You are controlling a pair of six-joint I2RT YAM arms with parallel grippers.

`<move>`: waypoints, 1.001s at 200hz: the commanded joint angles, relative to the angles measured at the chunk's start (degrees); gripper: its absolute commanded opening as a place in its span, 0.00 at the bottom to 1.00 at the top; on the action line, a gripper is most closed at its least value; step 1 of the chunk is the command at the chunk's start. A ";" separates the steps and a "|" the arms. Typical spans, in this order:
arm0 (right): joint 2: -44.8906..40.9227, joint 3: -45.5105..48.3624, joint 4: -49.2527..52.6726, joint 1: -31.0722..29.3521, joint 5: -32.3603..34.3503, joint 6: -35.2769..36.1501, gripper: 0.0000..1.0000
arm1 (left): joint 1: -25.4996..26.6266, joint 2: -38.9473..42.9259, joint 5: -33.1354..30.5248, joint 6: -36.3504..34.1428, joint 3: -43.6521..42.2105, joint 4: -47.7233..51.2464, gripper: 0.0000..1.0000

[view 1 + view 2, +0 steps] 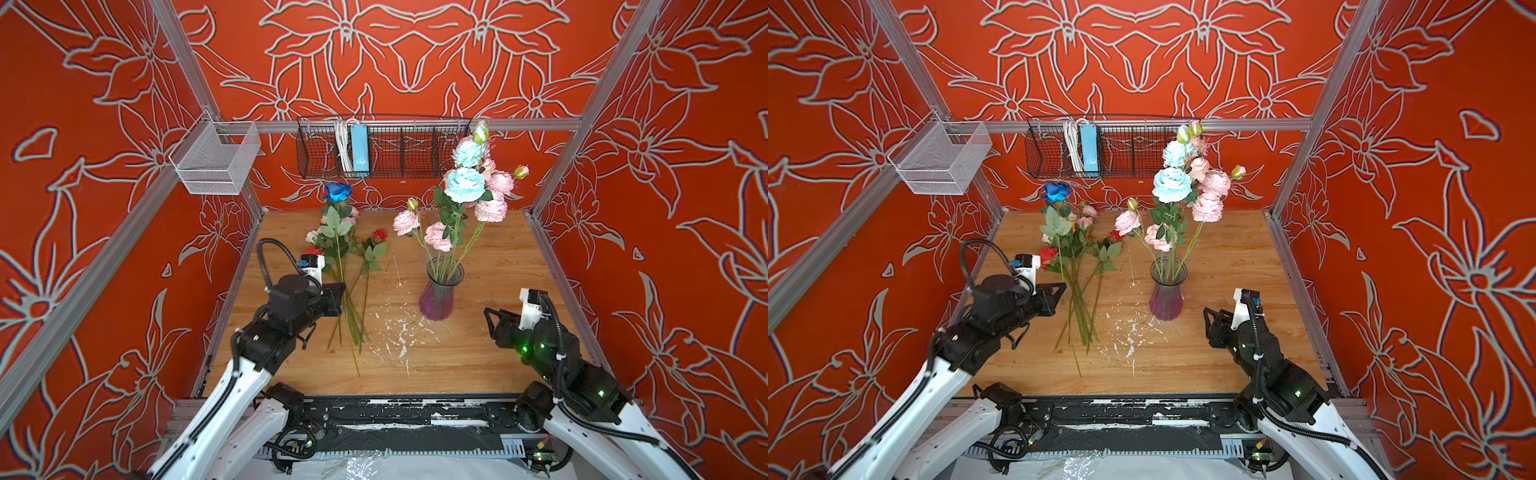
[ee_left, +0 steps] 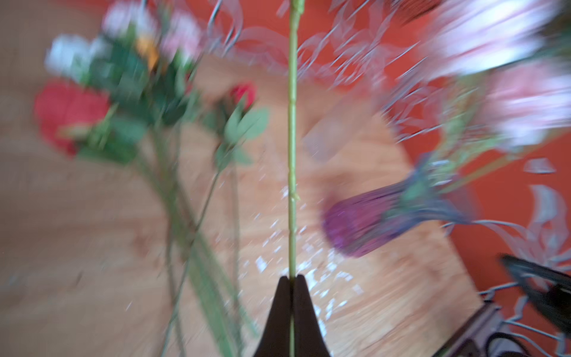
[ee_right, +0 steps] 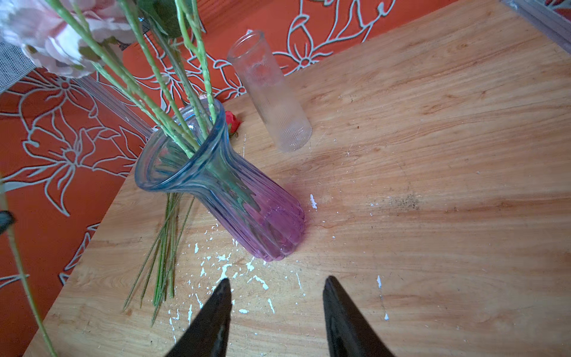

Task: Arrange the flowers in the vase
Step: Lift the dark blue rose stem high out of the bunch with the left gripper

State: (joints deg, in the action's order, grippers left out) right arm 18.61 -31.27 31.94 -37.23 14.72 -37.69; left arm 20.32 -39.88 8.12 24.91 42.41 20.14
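My left gripper [image 2: 292, 278] is shut on a thin green stem [image 2: 292, 129] that runs straight out from its tips; the bloom is out of the wrist view. In both top views this gripper [image 1: 341, 296] sits at the stems of the loose flowers, and the dark blue rose [image 1: 337, 191] stands raised above it. More flowers [image 1: 353, 257] lie on the table's left, among them a red rose [image 1: 379, 236]. The purple-and-blue glass vase [image 1: 440, 291] [image 3: 234, 197] holds light blue and pink blooms [image 1: 464, 183]. My right gripper [image 3: 276, 282] [image 1: 489, 320] is open and empty, just right of the vase.
A clear ribbed glass cylinder [image 3: 272, 92] stands behind the vase. White flecks [image 1: 395, 332] dot the wooden table [image 1: 478, 365]. A black wire basket [image 1: 382, 151] and a white mesh basket [image 1: 216, 158] hang on the frame rails. Red patterned walls enclose three sides.
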 commanded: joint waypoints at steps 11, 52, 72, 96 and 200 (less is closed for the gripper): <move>-0.69 -0.79 1.48 -0.24 0.85 -0.83 0.50 | 4.18 7.58 -0.79 -1.85 -1.91 -18.64 0.00; -1.64 1.08 -0.27 -0.21 3.58 -1.50 0.50 | 11.65 0.68 -0.82 -8.08 4.69 -28.36 0.00; -1.33 1.12 -1.49 -0.21 5.08 -1.06 0.50 | 17.94 -5.26 -3.55 -13.60 7.99 -35.39 0.00; -0.60 0.23 -2.31 -0.21 6.17 -0.47 0.50 | 24.53 -14.19 -5.98 -20.57 14.23 -42.20 0.00; 1.05 -0.14 -4.43 -0.24 8.26 1.97 0.50 | 29.56 -37.87 -3.82 -31.31 37.35 -47.96 0.00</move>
State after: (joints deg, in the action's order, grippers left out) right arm 19.42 -30.96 29.06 -37.23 20.82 -36.67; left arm 49.60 -76.53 2.83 -3.31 75.00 -26.52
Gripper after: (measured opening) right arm 0.497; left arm 0.047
